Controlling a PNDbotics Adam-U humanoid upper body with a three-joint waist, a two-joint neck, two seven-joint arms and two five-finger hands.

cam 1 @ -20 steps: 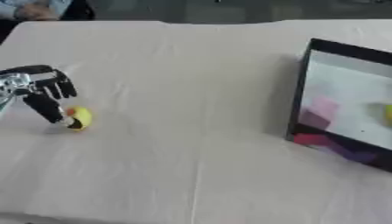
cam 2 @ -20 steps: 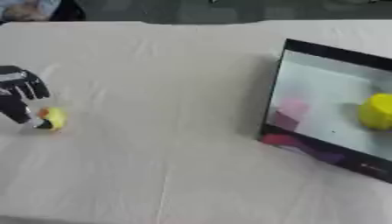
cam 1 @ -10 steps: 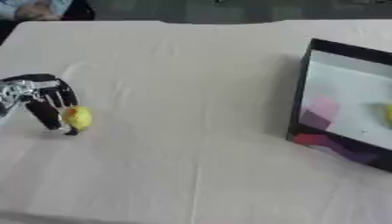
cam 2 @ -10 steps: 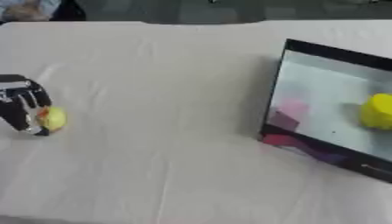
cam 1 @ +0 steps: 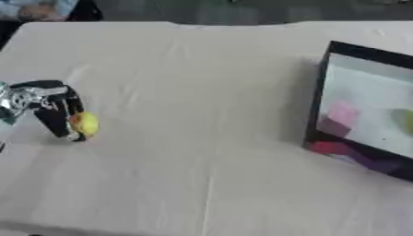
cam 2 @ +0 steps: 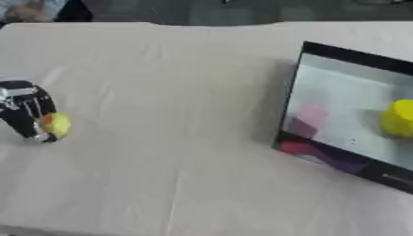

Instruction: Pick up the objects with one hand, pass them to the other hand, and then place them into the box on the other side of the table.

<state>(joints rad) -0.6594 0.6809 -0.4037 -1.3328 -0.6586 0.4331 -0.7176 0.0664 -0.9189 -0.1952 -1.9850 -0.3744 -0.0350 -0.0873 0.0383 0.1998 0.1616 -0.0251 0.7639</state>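
Left hand (cam 1: pixel 50 107) low over the cloth-covered table (cam 1: pixel 202 138), entering from the left edge, black fingers (cam 1: pixel 58 120) curled downward with tips at or near the cloth. Small yellow object (cam 1: pixel 85 123) right against the inner side of those fingers, on the side toward the table's middle, touching them; cannot tell whether truly gripped or merely pressed against, though fingers look bent round it. Shape of the object roundish, with a faint orange tinge on one side in the right eye view; nothing finer to make out. Silver wrist joint (cam 1: pixel 18 99) just behind the fingers, toward the left border. Well apart from the hand, across the whole width of the cloth on the far right, a box (cam 2: pixel 355 69) with a black rim and pale inside, seen tilted so that its opening faces the camera. Inside, nearest the hand's side, a pink block (cam 2: pixel 308 115) (the darker purple and red patches below it are on the outside of the box's near wall); farther from the hand, toward the right border, a larger yellow shape (cam 2: pixel 399 119), best seen in the right eye view. Bare wrinkled cloth between hand and box. Right hand in neither view. Beyond the hand, at the far left corner past the table edge, part of a person in light blue (cam 1: pixel 36 8), touching nothing on the table.
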